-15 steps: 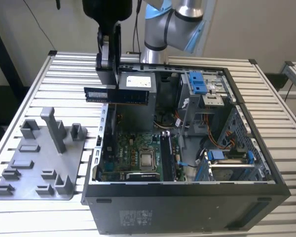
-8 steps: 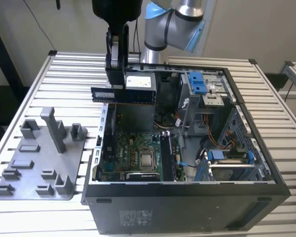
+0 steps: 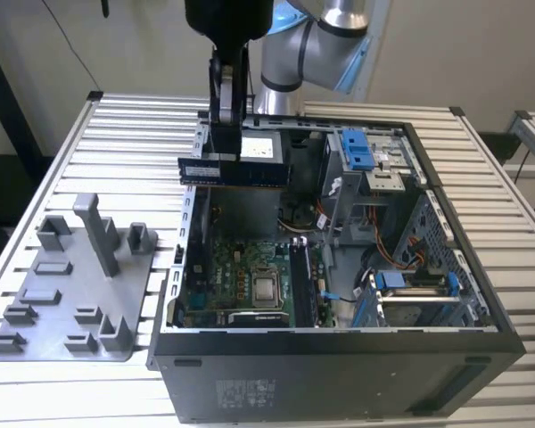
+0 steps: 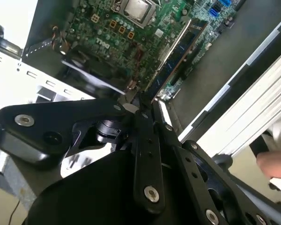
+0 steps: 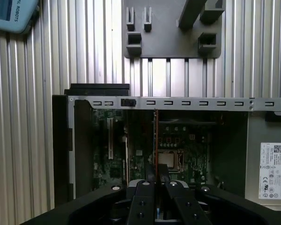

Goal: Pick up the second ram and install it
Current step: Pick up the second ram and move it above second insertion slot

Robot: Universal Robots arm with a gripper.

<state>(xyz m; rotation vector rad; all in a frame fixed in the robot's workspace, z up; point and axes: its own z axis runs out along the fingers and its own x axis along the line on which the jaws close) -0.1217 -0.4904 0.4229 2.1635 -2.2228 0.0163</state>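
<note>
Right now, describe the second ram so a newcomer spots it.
Find the open computer case on the slatted table. Above it, the gripper grips the second ram: a thin dark-blue stick held level in the air, unlike the motherboard fixed inside.

The second ram (image 3: 196,171) is dark-blue circuit board, the tray (image 3: 49,308) matt grey plastic, the table (image 3: 62,152) ribbed, dully shining bare metal.

An open computer case (image 3: 339,374) lies on the slatted tabletop (image 3: 134,125), its green motherboard (image 3: 241,276) and silver processor (image 3: 267,288) exposed. A grey tray (image 3: 71,294) with upright posts sits just beside it, on the exterior view's left.
</note>
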